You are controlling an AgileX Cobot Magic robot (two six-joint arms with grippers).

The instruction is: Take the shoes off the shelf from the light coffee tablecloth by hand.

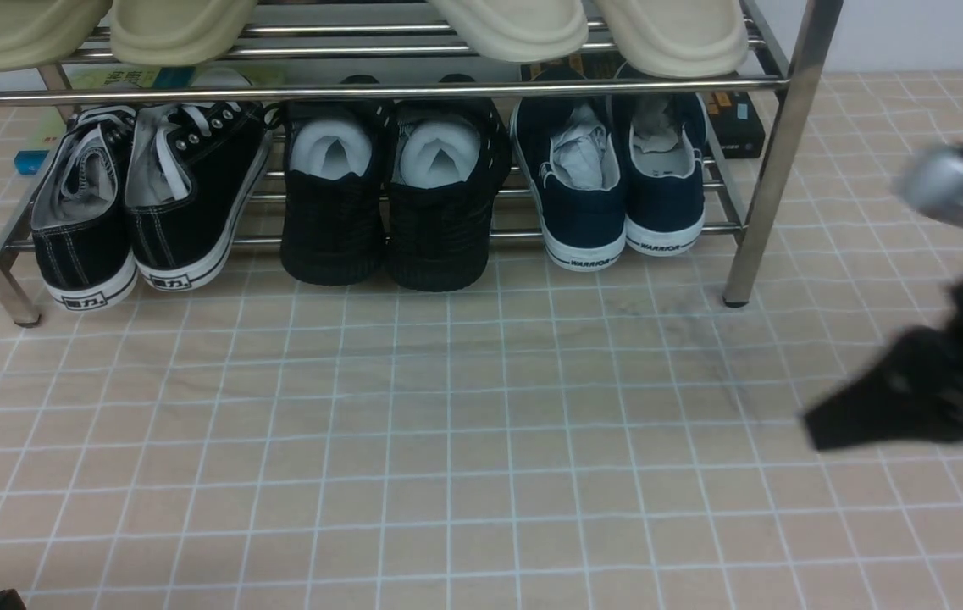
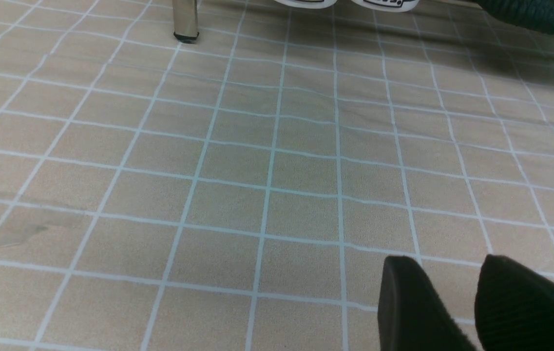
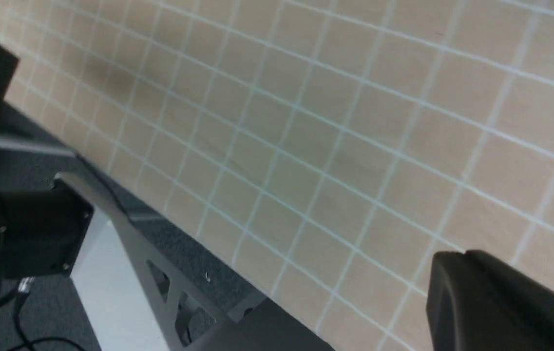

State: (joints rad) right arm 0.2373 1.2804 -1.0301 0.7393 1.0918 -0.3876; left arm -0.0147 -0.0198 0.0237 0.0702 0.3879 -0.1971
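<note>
The pair of navy-blue canvas slip-on shoes [image 1: 583,216] sat on the lower tier of the chrome tube shelf [image 1: 773,169], toward the table's far-right corner. The blurred right gripper [image 1: 837,419], its finger spread impossible to tell, might clip the shelf's leg or rail reaching in. The left gripper [image 2: 447,263] hung empty, fingers slightly parted.

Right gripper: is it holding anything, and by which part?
Nothing. The right gripper is a blur above the tablecloth, clear of the shelf; the navy slip-ons sit on its lower tier.
</note>
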